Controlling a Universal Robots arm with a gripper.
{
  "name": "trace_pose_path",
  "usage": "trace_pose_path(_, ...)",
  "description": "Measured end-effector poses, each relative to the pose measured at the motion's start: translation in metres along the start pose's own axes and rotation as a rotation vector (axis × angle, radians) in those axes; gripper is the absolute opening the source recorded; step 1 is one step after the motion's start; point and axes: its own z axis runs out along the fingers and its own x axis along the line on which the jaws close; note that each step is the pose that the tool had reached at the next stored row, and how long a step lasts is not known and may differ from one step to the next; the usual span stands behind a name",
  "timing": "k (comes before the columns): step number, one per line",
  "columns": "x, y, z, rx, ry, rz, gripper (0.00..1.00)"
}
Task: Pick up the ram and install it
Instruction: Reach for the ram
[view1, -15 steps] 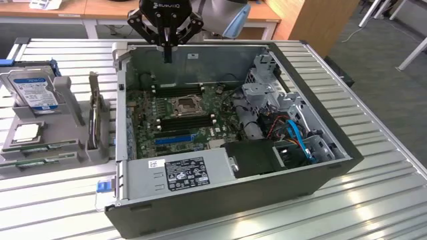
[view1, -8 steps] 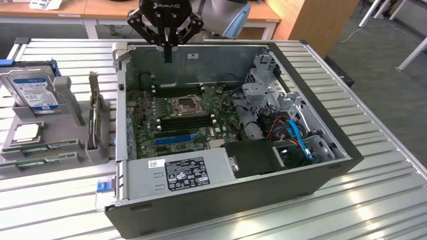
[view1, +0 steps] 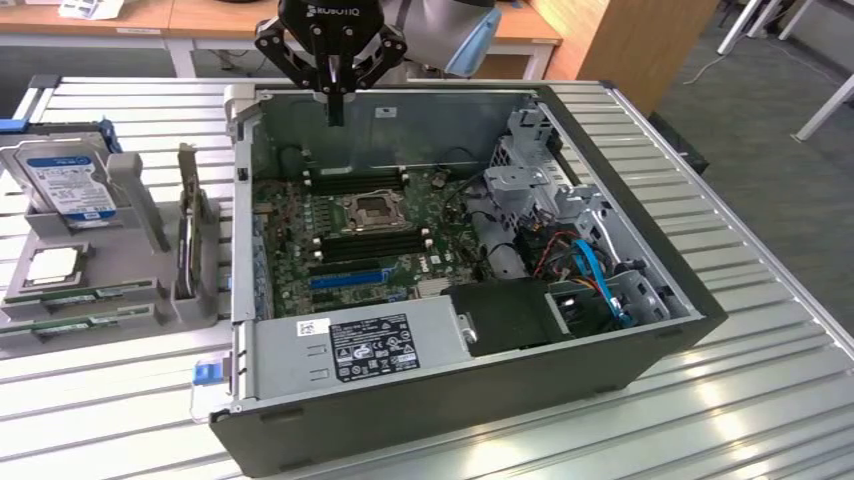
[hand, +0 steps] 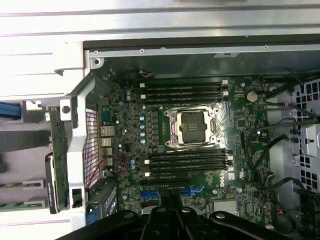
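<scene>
While your claw (view1: 334, 115) hangs above the open computer case (view1: 534, 390), over the wall opposite the power supply (view1: 360, 345), you can see its two fingers pressed together with nothing between them. Its upper body is cut off by the edge of the exterior view. In the wrist view it is a dark mass in the foreground, and you cannot make out the fingertips there.

You will find the ram (view1: 83, 296) outside the case, standing on its long edge in a grey holder (view1: 147, 215) on the counter (view1: 747, 400), just beside the case's side wall at the exterior view's left. A second stick (view1: 74, 323) like it stands next to it. Their labels are too small to read. In the wrist view, both are green strips cut off at the picture's edge.

Inside the case, black memory slots (hand: 185, 90) run on either side of the processor socket (hand: 192, 125). A hard drive (view1: 64, 180) and an upright expansion card (view1: 187, 240) share the holder outside the case.
</scene>
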Motion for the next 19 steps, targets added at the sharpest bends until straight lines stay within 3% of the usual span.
trace_pose_path(9,0.001,0.0000,0.0001,-0.0001,-0.0001,0.000,0.10)
trace_pose_path(19,0.010,-0.0008,-0.0003,0.0000,0.0000,0.000,0.10)
